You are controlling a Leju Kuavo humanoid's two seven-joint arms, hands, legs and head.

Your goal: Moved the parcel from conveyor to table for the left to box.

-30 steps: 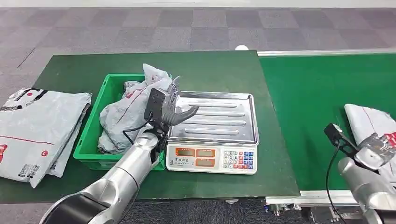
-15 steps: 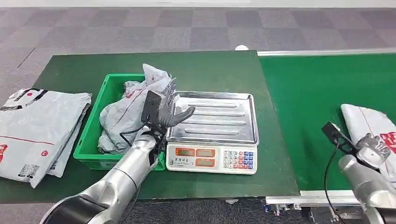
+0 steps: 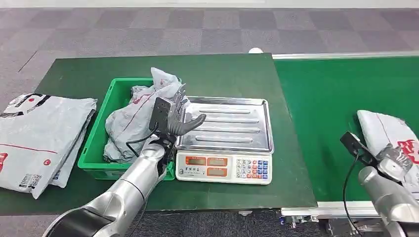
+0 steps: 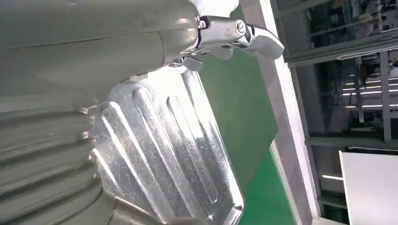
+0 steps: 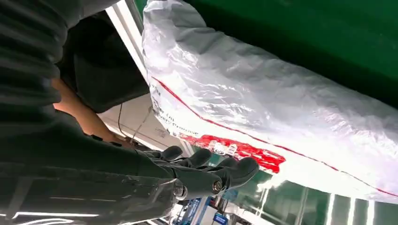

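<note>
Reaching along the conveyor [image 3: 341, 98] in the head view, the right hand [image 3: 394, 162] has crept onto the parcel [image 3: 388, 131]; left hand [image 3: 179, 114] stays spread, holding nothing, over the scale [image 3: 225, 133]. Right wrist view: fingers [image 5: 213, 171] extended beside the bag, no grasp yet

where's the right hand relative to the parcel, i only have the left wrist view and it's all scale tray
Observer: The right hand is on the conveyor, at the near end of the parcel.
Operator: has it got hold of it
Observer: Not that I can tell. In the right wrist view its fingers are curled beside the parcel's red-printed edge, and contact isn't clear.
Operator: and my left hand, holding anything
Observer: No. The left hand hovers open over the scale tray's left edge, next to the green box with bags in it.
</note>
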